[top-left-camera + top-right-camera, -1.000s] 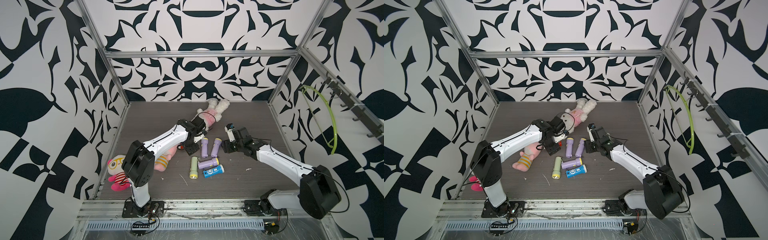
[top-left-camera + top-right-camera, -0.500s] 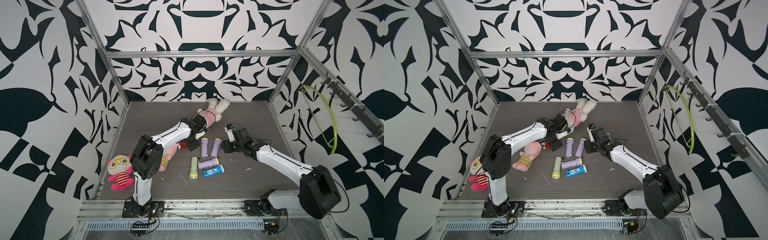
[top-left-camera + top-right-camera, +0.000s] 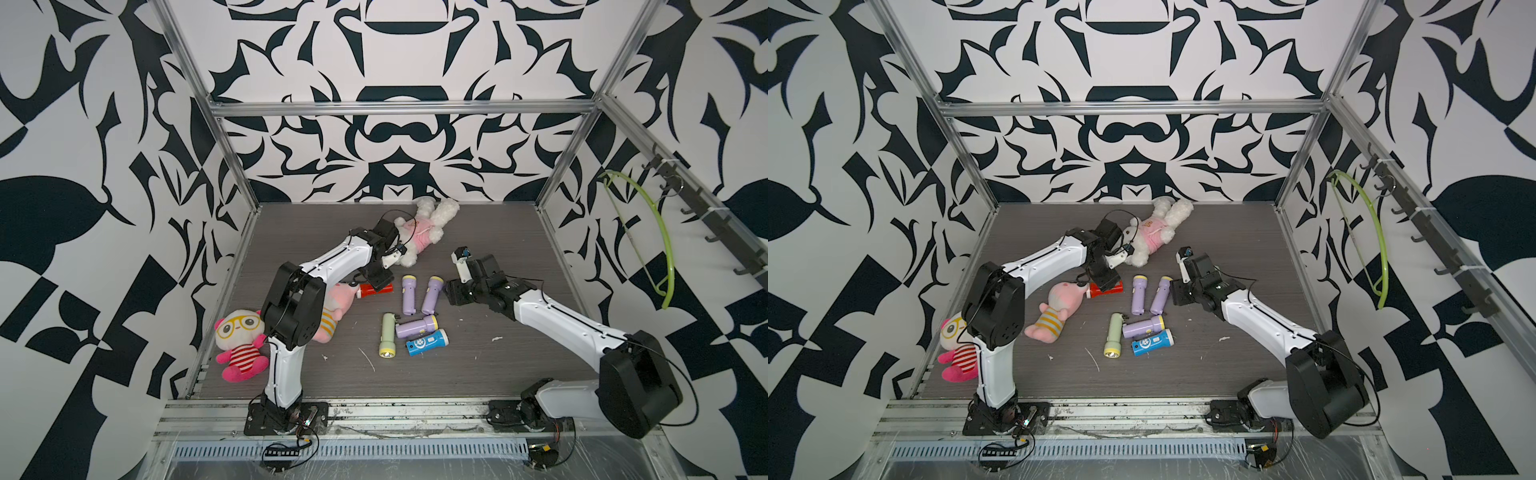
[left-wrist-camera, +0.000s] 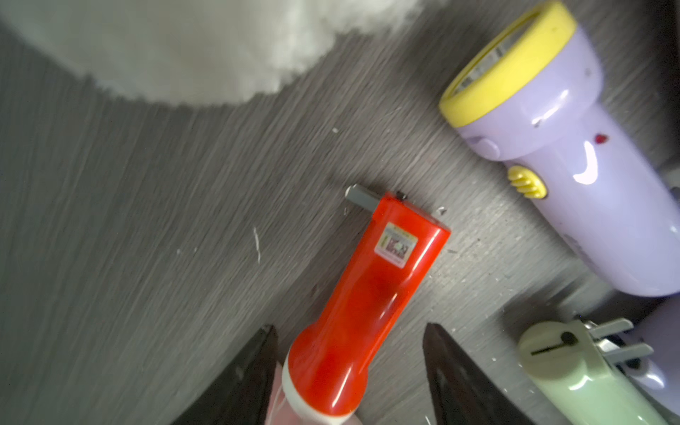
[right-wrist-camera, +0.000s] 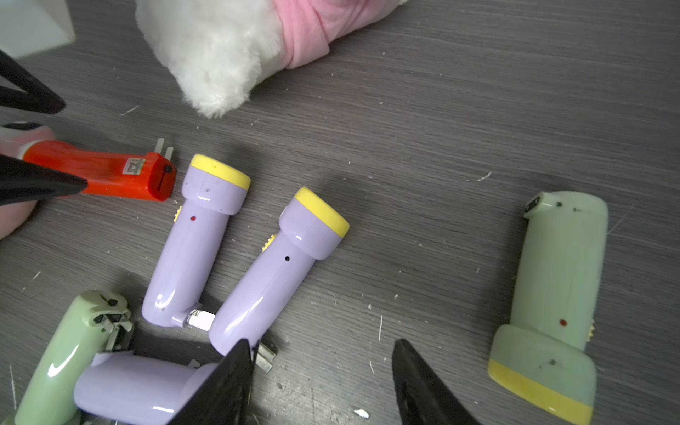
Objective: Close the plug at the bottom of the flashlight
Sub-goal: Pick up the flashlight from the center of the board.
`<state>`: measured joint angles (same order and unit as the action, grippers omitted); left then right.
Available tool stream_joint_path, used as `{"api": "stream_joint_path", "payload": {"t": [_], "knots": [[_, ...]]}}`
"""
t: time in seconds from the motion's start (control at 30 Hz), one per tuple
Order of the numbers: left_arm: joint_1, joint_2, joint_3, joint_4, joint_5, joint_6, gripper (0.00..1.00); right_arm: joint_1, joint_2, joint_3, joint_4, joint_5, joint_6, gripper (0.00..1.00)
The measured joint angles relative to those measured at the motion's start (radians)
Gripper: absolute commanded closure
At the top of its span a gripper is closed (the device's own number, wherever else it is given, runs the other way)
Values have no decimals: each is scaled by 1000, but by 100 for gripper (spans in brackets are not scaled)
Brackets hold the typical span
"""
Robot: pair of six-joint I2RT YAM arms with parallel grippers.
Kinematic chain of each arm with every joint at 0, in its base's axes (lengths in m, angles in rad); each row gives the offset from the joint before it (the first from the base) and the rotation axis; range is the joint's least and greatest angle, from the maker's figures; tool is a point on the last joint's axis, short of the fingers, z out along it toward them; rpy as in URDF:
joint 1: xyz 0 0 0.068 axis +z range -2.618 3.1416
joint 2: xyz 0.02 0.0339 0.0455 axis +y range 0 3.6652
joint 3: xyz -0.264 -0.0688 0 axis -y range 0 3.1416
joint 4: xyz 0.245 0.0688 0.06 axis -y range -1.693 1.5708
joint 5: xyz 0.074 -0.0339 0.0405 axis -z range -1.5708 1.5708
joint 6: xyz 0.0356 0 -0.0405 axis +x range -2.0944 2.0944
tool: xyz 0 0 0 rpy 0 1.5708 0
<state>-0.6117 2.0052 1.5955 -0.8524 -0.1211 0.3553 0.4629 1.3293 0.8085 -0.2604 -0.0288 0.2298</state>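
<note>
A red flashlight [image 3: 376,289] [image 3: 1106,287] lies on the grey table, its white-rimmed head against a pink plush toy [image 3: 336,307]. Two metal plug prongs [image 4: 358,195] [image 5: 163,147] stick out sideways at its bottom end. My left gripper [image 4: 349,327] [image 3: 376,282] is open and straddles the flashlight's head end [image 4: 331,360], one finger close to the white rim, the other apart. My right gripper [image 5: 322,342] [image 3: 451,291] is open over bare table, one finger beside the bottom of a purple flashlight [image 5: 272,272] whose prongs stick out.
Two more purple flashlights [image 3: 408,295] [image 3: 415,326], a green one [image 3: 387,338] and a blue one [image 3: 427,341] lie mid-table. A pale green flashlight [image 5: 555,294] lies near my right gripper. A white rabbit plush [image 3: 424,230] lies behind, a glasses plush [image 3: 239,340] at left.
My left arm's elbow has swung to the right and its wrist has turned, so the red flashlight now shows under the gripper. Its jaws have narrowed a little. The right arm has not moved.
</note>
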Motion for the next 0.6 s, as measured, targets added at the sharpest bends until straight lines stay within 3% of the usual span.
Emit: {"api": "stream_joint_path", "payload": {"t": [0.27,0.37,0.6], "knots": [[0,59,16,-26,59,1,35,-6,0,0,0,-1,0,37],[0,63,16,-28,63,-3,43,-10,0,0,1,-1,0,37],[0,83,16,-27,67,0,43,-10,0,0,1,-1,0,37]]}}
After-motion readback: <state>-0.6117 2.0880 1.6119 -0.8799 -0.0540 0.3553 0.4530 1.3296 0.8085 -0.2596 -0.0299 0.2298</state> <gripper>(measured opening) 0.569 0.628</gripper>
